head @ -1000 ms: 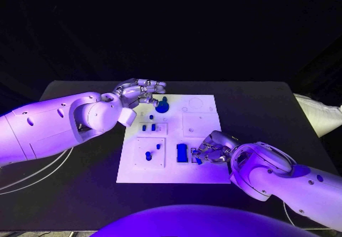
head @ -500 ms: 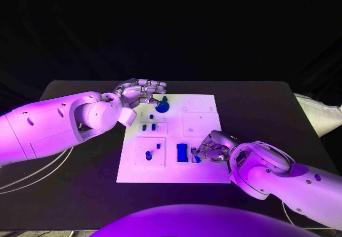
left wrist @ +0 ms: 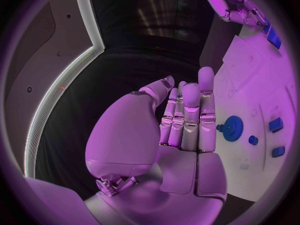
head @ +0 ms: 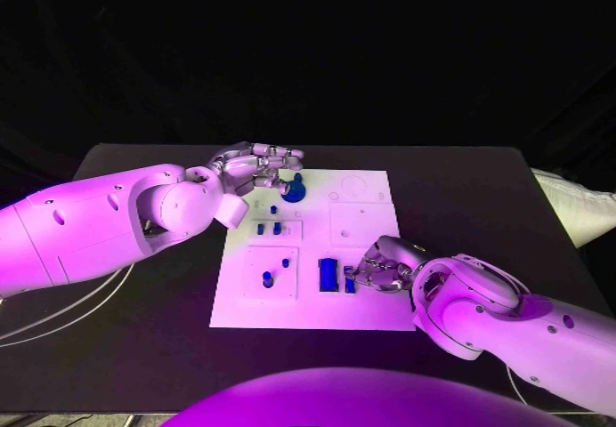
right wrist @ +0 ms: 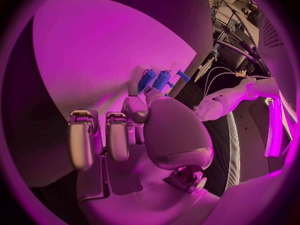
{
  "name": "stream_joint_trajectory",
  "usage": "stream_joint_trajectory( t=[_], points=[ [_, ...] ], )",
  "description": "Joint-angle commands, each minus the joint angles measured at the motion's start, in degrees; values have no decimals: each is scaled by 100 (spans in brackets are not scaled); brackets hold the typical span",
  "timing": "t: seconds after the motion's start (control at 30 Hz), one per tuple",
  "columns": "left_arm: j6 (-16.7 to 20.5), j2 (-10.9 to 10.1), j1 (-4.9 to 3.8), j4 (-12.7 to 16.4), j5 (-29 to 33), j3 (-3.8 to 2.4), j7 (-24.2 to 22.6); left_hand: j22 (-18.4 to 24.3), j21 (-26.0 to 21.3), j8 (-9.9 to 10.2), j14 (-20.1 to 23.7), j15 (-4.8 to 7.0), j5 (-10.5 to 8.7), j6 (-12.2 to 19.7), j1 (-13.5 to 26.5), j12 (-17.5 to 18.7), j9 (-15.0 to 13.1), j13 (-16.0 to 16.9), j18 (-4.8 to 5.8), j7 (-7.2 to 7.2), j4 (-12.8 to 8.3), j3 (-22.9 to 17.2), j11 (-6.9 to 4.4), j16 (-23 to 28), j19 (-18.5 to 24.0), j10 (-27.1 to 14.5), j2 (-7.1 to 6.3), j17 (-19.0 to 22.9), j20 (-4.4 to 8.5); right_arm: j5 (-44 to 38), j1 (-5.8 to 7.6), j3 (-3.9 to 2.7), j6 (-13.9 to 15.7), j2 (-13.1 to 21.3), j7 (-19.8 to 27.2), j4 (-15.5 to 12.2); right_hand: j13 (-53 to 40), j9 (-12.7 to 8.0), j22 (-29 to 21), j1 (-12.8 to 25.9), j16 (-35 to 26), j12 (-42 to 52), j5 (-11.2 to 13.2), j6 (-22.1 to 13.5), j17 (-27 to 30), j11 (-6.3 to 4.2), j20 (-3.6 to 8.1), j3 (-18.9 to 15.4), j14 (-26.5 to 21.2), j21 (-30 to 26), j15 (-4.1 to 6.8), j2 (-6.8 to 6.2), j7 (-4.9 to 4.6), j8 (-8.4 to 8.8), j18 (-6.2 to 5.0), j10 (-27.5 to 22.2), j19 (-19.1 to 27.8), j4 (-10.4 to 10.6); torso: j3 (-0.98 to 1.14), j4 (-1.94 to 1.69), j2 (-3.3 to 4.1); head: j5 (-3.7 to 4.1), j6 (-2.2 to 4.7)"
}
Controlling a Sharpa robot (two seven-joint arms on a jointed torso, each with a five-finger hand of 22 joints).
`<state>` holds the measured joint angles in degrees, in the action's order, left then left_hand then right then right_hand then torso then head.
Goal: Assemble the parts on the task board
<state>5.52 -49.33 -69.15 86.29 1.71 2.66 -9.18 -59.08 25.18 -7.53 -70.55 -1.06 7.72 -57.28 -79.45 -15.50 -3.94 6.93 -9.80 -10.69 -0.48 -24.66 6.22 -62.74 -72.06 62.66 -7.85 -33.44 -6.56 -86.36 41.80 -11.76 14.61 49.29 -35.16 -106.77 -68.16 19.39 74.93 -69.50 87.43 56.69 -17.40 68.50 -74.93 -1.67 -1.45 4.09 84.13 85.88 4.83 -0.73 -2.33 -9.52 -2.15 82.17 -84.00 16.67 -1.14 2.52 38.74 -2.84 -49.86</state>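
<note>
Left robot hand: fingers straight, together, empty, beside blue gear at board's 12 o'clock | right robot hand: grip unclear, on small blue part at 5 o'clock | advice: seat squarely, press gently

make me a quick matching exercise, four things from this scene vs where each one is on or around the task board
Things:
1. blue gear
2. left hand
3. right hand
4. long blue block

Places:
a. by the board's near right part
b. at the board's far left corner
c. on the board's far left area, beside the fingers there
d. lying on the board's near middle

Pairs: 1-c, 2-b, 3-a, 4-d
</note>
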Motion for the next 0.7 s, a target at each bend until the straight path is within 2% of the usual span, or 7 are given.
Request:
stream_joint_trajectory(
  t=[0.03,0.1,0.2,0.37,0.43,0.7],
  points=[
    [-142,12,-3,4,-43,-4,16,7,-29,-31,39,-6,17,51,-12,-39,1,8,-57,-3,-13,15,-5,-4,35,-48,55,10,-7,-155,-4,2,-42,-16,28,-31,-16,22,1059,252,29,15,-122,22,-1189,8,32,-154,518,14,32,9,-35,2,82,45,-355,0,2,2,0,-1,1],
    [-146,11,-3,3,-47,-4,19,7,-29,-31,39,-6,17,51,-12,-39,1,8,-57,-3,-13,15,-5,-4,35,-48,55,10,-7,-188,-6,2,-15,-7,31,-49,-27,42,1061,443,30,18,-86,24,-1190,4,32,-298,519,15,35,15,-28,-1,82,49,-355,4,5,3,-2,-1,0],
    [-152,7,-2,1,-51,-4,23,7,-29,-31,39,-6,17,51,-12,-39,1,8,-57,-3,-13,15,-5,-4,35,-48,55,10,-7,-234,-13,1,33,36,43,-104,-40,71,1061,556,30,14,143,20,-1193,-3,37,-465,519,15,41,9,-19,-3,82,50,-355,-3,6,3,-2,0,0],
    [-157,-10,-2,2,-53,-3,31,7,-29,-31,39,-6,17,51,-12,-39,1,8,-57,-3,-13,15,-5,-4,35,-48,55,10,-7,-246,-40,-1,76,172,84,-241,-48,115,1055,597,25,-13,584,5,-1186,0,41,-747,518,7,41,-116,-21,-4,80,42,-351,-5,7,9,1,-8,8],
    [-156,-19,-2,0,-54,-3,32,8,-31,-33,43,-8,18,55,-10,-45,1,8,-56,-4,-13,17,-3,-2,36,-55,57,17,-8,-229,-54,-3,76,257,112,-319,-45,131,1045,584,19,-31,685,-5,-1179,2,41,-839,516,-3,39,-151,-24,-1,77,35,-345,-9,7,12,0,-6,12],
    [-158,-24,-2,-9,-55,-2,34,8,-31,-33,43,-8,18,55,-10,-45,1,8,-56,-4,-13,17,-3,-2,36,-55,57,17,-8,-146,-114,-4,-111,426,170,-456,-44,183,1037,154,6,-81,767,-37,-1164,7,38,-984,512,-15,35,-196,-32,6,74,15,-338,-107,2,14,-2,20,24]
  ],
)
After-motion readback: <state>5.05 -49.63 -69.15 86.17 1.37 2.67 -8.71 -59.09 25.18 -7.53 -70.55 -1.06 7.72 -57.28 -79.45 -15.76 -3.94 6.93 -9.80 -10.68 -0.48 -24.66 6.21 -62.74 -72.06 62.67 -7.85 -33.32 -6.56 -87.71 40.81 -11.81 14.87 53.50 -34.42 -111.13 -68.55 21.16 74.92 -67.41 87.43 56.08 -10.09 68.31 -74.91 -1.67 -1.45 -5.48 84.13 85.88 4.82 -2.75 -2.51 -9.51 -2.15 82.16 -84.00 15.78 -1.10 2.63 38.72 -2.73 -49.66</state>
